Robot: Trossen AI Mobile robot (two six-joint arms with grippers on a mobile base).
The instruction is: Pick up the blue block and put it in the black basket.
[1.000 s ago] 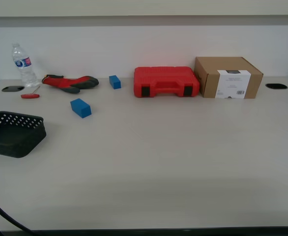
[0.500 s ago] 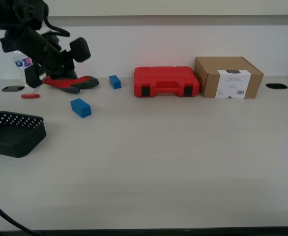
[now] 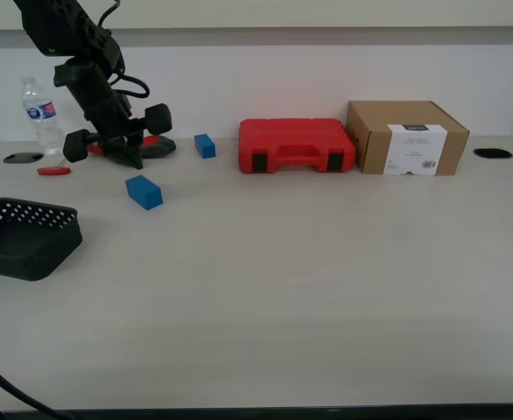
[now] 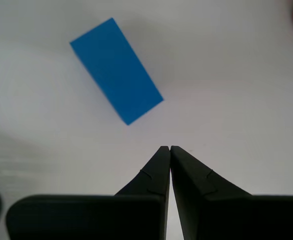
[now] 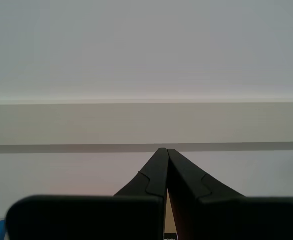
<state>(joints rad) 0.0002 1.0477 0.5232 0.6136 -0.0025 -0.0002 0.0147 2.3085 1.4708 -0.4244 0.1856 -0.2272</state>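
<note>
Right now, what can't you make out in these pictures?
- black basket: cut off by the exterior view's left edge.
- red glove: partly behind my first arm, exterior view.
- cardboard box: label print too small.
- my second gripper: its view shows only wall; whereabouts unknown.

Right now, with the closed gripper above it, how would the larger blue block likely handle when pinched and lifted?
The blue block looks rigid: crisp straight edges, flat faces, so it probably won't deform. Its matte surface suggests fair grip rather than slipping. Lying flat on the table, it seems unlikely to roll or tip. My first gripper must open first.
</note>
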